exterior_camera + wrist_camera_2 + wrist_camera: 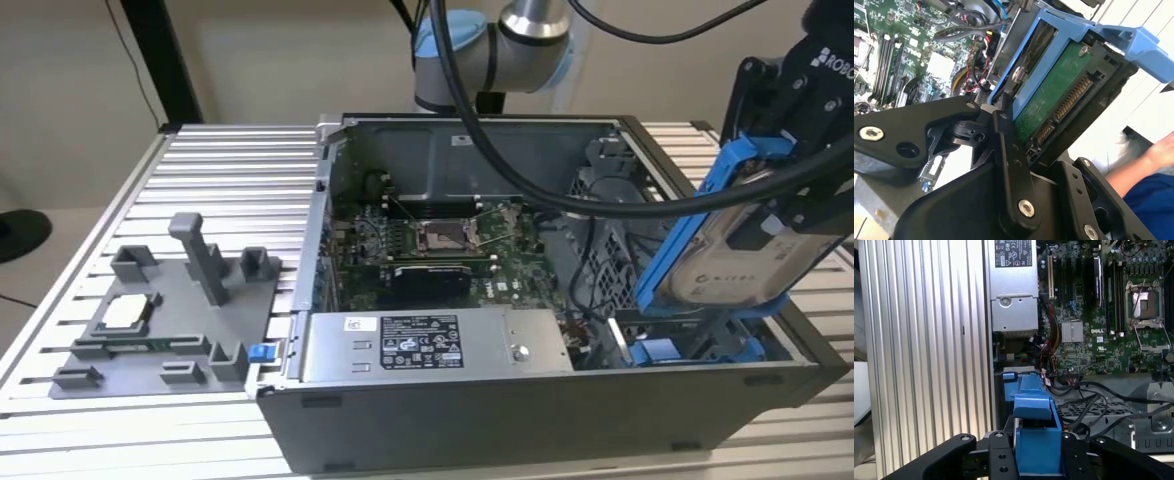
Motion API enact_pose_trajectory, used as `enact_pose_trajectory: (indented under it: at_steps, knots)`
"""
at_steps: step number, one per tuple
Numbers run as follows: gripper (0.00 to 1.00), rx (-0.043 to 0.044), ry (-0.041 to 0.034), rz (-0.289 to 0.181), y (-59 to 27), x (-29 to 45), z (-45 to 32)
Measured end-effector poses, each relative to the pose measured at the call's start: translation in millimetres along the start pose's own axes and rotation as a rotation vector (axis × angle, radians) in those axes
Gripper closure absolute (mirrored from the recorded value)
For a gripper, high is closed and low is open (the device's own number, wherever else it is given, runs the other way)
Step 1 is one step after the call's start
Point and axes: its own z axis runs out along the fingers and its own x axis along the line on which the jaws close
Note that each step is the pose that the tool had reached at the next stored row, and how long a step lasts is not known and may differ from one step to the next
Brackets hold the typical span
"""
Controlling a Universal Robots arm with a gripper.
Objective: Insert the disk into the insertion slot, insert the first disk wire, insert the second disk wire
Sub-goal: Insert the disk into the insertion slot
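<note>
Nearest in the exterior view, the open case stands on the ribbed desk; just inside its front wall lies the labelled power supply, and in the corner toward the exterior view's right sits the slot, blue tabs showing; the disk hangs steeply tilted over that slot, label toward the camera, its blue carrier running up into the gripper; its lower end is just above the slot's rails, though contact cannot be made out; in the first wrist view the black fingers are clamped on either side of the carrier; the second wrist view shows the disk's green circuit board and connector beside one finger; black cables sweep from the arm across the case toward the gripper; on the desk at the exterior view's left, close beside the case, rests a grey tray; deeper in the case lies the motherboard; behind the case rises the arm; a person's hand and blue sleeve show, blurred, beyond the disk in the second wrist view.
</note>
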Motion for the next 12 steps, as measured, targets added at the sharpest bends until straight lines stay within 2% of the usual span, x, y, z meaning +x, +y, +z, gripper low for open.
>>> enact_pose_trajectory:
  at_steps: [2,7,12]
  knots:
    - [1.00,-0.0005,-0.0001,0.000,-0.1,0.1,3.0]
    - [1.00,-0.0079,0.0004,0.000,-1.9,-0.1,9.8]
    - [1.00,-0.0087,-0.0001,-0.004,-3.3,-0.2,16.3]
